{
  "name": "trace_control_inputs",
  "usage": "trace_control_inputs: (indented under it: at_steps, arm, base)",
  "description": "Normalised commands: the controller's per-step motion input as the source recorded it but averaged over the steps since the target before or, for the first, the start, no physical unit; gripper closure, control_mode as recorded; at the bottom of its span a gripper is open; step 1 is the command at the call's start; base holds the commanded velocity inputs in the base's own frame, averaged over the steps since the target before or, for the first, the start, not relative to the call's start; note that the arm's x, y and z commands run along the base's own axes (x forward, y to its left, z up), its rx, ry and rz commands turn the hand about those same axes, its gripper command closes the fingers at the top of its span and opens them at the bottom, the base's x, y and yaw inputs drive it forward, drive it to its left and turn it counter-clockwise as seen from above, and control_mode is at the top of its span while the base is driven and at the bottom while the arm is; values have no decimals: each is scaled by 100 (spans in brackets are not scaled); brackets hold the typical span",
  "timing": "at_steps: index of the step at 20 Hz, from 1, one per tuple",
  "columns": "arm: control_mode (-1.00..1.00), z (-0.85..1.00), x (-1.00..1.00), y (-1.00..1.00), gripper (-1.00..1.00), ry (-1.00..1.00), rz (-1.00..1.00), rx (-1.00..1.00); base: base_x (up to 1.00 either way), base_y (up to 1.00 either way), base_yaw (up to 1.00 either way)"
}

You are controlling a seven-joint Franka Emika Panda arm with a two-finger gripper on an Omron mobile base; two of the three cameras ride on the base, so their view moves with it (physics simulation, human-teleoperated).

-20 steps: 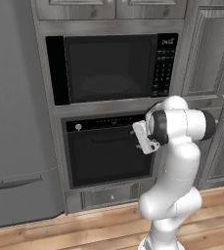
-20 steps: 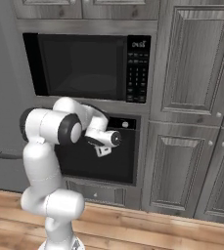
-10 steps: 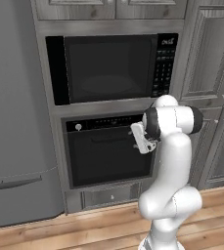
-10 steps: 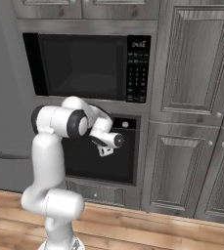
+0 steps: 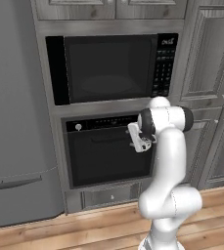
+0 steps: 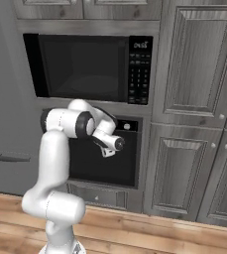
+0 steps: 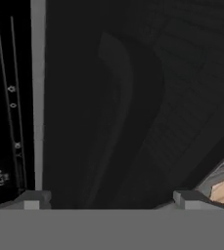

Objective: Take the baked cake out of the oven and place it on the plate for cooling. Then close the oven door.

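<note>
Fridge [image 5: 15, 122]: a tall grey front fills the left side of the left base view, beside the oven column.
Cabinets [image 6: 194, 109]: grey panelled doors stand to the right of the oven column, upper and lower, with small round knobs.
Floor [image 5: 84, 229]: pale wood planks run under the cabinets and the robot's base.
Microwave [image 5: 111, 68]: black, with a keypad on its right side, set in the wall directly above the oven.
Oven [image 5: 108, 151]: black and built into the wall under the microwave, with a control strip and a white knob along its top edge.
Oven door [image 5: 103, 158]: upright and flush with the front, so it is shut; the bar handle [image 7: 116, 97] lies across its upper part, and in the hand view it shows as a dark bar close ahead of the fingers.
Drawer [image 5: 111, 197]: a narrow grey panel sits just below the oven.
Arm [image 5: 169, 161]: white, rising from the floor in front of the oven's right half, its elbow level with the control strip and its hand turned toward the door.
Gripper [image 5: 134, 138]: held just in front of the upper right part of the door, near the handle; its jaws stand wide apart with nothing between them, and the two fingertips [image 7: 33, 199] sit far apart at the bottom of the hand view.
Cake: cannot tell where it lies, since the door is shut.
</note>
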Motion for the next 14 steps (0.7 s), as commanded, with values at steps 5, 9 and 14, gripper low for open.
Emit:
trace_control_inputs:
  at_steps: [5,9,14]
  arm:
    - [-100,-26,43,6,-100,-1,-6,0]
    - [-100,-26,38,5,-100,0,-4,0]
    - [-100,-23,36,3,-100,0,-2,0]
  base:
    - [0,0,0]
    - [0,0,0]
    - [0,0,0]
